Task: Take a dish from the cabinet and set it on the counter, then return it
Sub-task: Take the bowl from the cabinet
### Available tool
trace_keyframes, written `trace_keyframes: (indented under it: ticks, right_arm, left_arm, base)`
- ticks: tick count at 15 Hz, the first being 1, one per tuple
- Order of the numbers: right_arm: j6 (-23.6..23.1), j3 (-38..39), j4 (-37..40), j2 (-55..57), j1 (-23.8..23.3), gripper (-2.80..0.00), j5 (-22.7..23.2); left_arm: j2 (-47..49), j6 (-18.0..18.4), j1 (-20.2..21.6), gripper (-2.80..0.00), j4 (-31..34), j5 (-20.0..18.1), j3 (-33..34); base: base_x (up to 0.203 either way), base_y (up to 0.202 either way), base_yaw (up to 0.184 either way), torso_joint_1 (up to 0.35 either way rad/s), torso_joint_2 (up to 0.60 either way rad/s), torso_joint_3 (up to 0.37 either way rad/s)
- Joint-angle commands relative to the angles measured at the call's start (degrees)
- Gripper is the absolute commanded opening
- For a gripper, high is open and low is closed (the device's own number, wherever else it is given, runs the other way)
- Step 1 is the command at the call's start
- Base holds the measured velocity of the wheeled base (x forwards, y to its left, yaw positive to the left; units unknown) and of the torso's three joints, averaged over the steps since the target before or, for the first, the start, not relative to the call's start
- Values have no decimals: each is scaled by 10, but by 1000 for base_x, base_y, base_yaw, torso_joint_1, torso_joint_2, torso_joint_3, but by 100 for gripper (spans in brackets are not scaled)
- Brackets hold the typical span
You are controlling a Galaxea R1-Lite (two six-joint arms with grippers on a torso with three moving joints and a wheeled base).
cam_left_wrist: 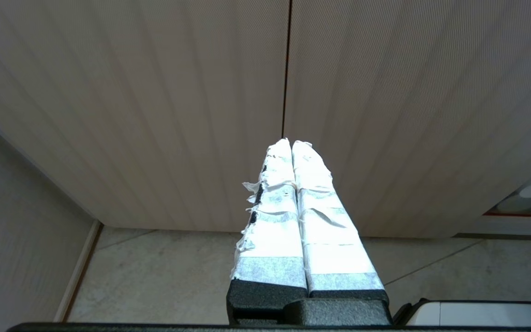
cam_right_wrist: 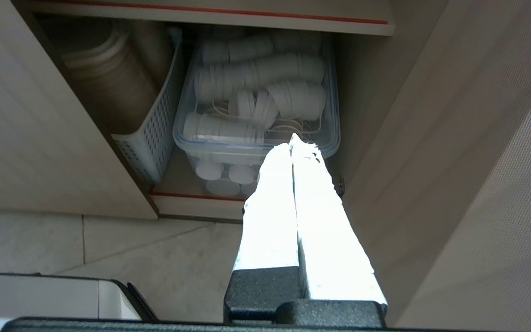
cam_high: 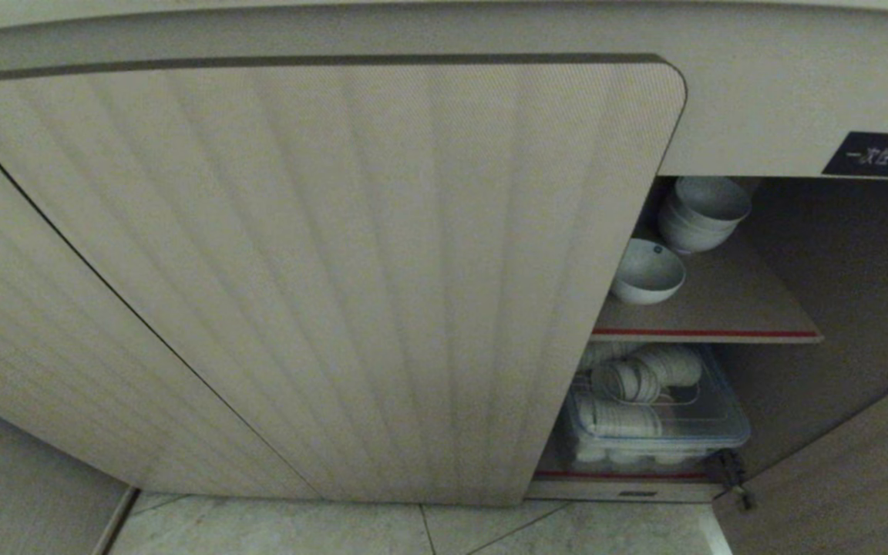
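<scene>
I'm only starting: my right gripper point(cam_right_wrist: 293, 140) and left gripper point(cam_left_wrist: 291, 143) are closed, empty (both low); next, reach up for the dish point(cam_high: 647, 271) in the cabinet point(cam_high: 321, 270).

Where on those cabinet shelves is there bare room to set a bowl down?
Upper shelf: bare board right of the single bowl and in front of the stacked bowls. Lower shelf is crowded: the clear tub of lids and the slatted basket fill it.
</scene>
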State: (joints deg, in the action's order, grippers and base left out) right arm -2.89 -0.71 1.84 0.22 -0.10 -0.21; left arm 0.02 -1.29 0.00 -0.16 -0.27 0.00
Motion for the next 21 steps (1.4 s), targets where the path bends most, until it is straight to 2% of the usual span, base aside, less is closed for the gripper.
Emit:
trace_keyframes:
  ticks: [1,3,7,9,11,15,18,21]
  right_arm:
    - [-3,-4,1,22,0,-280,1]
    - [-3,-16,-2,67,0,-280,12]
    - [1,-79,-2,194,0,-280,137]
    - [-2,-104,-3,261,0,-280,183]
    - [-11,-127,-8,325,0,-280,244]
    - [-37,-138,-37,410,-5,-280,337]
    - [-43,-149,-34,448,-6,-280,352]
    - [-95,-171,-35,487,-4,-280,350]
  left_arm:
    - [0,0,0,-280,0,0,0]
    - [0,0,0,-280,0,0,0]
    - [0,0,0,-280,0,0,0]
    - [0,0,0,-280,0,0,0]
    - [0,0,0,-280,0,0,0]
    - [0,0,0,-280,0,0,0]
    - [0,0,0,-280,0,0,0]
    - [0,0,0,-280,0,0,0]
  base:
    - [0,0,0,0,0,0]
    - [0,0,0,0,0,0]
    - [0,0,0,0,0,0]
    - [0,0,0,0,0,0]
    - [0,0,0,0,0,0]
    - [0,0,0,0,0,0]
    - [0,0,0,0,0,0]
    - [0,0,0,0,0,0]
